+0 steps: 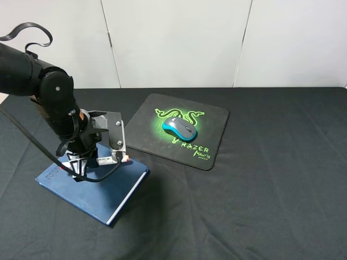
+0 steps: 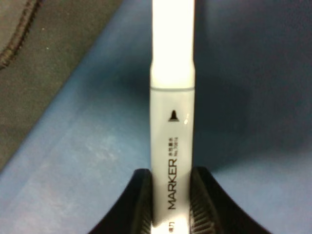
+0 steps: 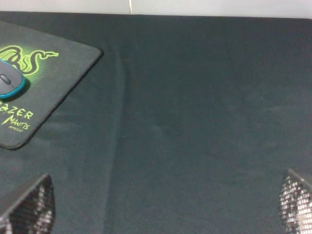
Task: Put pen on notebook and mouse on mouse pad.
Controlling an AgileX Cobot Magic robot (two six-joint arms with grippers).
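My left gripper [image 1: 80, 166] is shut on the pen [image 2: 171, 122], a white marker gripped between both black fingers [image 2: 142, 197]. It is held low over the dark blue notebook [image 1: 103, 189], whose cover [image 2: 243, 97] fills most of the left wrist view. I cannot tell whether the pen touches the cover. Its orange-red end [image 1: 123, 158] pokes out beside the wrist. The grey and teal mouse [image 1: 180, 129] sits on the black mouse pad [image 1: 214, 122] with green lettering. My right gripper [image 3: 156, 212] is open over bare cloth, with the mouse [image 3: 10, 83] and mouse pad [image 3: 63, 63] off to one side.
A black cloth [image 1: 271, 189] covers the whole table. White wall panels [image 1: 179, 38] stand behind its back edge. A black cable [image 1: 32, 138] hangs from the left arm down to the notebook. The right arm does not appear in the exterior high view.
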